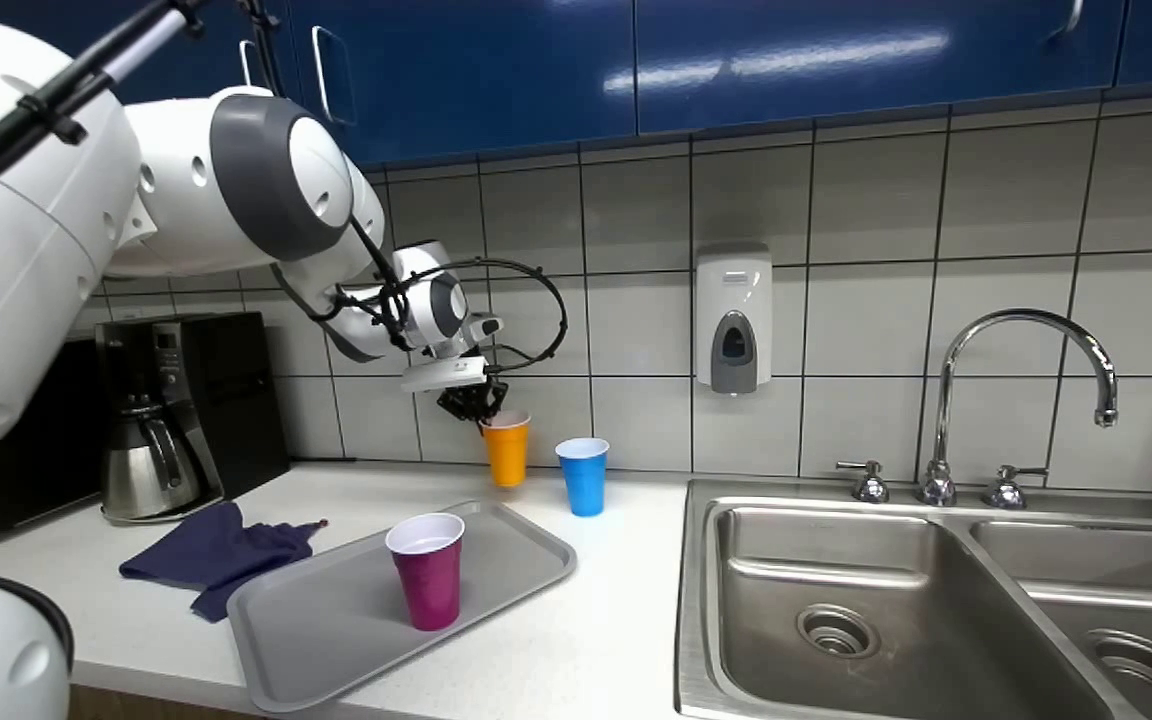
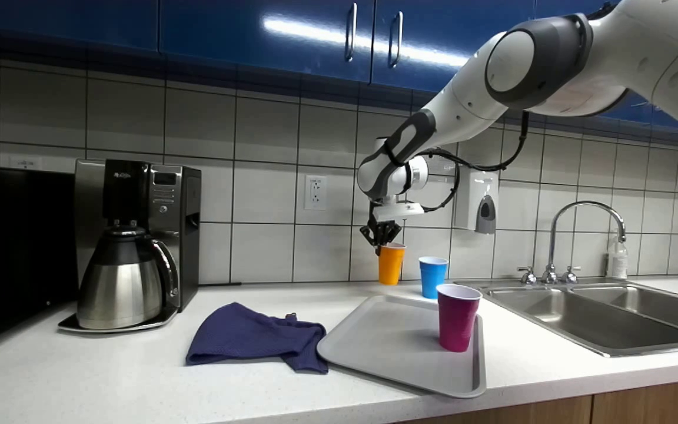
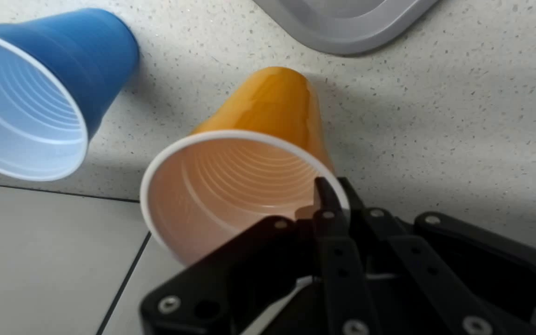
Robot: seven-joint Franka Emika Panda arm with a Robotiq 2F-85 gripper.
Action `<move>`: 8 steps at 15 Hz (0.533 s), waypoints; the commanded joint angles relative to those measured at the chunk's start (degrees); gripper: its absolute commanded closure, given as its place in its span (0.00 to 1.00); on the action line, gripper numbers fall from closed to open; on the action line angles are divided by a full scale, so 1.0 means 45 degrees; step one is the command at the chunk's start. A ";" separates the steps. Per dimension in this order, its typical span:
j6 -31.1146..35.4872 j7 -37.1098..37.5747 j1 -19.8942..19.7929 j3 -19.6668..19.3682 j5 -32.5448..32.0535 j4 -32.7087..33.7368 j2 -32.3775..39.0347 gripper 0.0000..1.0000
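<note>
Wrist view | my gripper point(image 3: 337, 188) clamps orange cup point(image 3: 272, 104) by its rim | likely light, flexible; I'd grip there gently

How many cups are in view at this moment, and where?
3. The orange cup is pinched at its rim by the gripper; the blue cup stands on the counter; the magenta cup stands on the gray tray. Any inside the blue cabinets would be hidden.

White arm point(image 2: 462, 112), dark grey joint covers point(image 1: 251, 180), looping black cable point(image 1: 564, 322); black end effector point(image 3: 335, 190) (silvery screws point(image 3: 169, 304) showing).
</note>
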 commanded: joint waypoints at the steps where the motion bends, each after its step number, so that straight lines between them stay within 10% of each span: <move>1: 0.0499 0.0324 0.0113 0.0054 -0.0442 -0.1806 -0.1252 0.99; 8: 0.1194 0.0118 0.0234 0.0227 -0.0610 -0.4036 -0.2663 0.99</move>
